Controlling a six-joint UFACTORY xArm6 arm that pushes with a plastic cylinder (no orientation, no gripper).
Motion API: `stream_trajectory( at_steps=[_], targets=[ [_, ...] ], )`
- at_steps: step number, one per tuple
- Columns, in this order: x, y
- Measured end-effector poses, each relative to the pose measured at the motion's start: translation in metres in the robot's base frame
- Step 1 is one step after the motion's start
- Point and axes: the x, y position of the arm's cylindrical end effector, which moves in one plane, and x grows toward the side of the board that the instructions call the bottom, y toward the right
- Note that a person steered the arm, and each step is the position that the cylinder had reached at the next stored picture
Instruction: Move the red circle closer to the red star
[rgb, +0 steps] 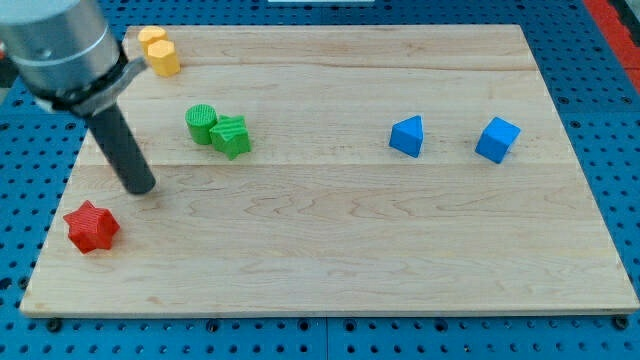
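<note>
The red star lies near the board's lower left corner. My tip rests on the wooden board, just above and to the right of the red star, a small gap apart. The dark rod slants up and left from the tip to the grey arm body at the view's top left. No red circle shows in this view; the rod and arm body cover part of the board's left side.
Two yellow blocks sit together at the top left. A green circle touches a green star right of the rod. A blue triangular block and a blue cube lie at the right.
</note>
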Motion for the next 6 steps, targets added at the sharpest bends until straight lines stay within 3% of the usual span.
stream_trajectory(
  at_steps=[1, 3, 5, 6],
  targets=[
    [-0.046, -0.016],
    [-0.092, -0.035],
    [0.015, -0.033],
    [0.033, -0.029]
  ],
)
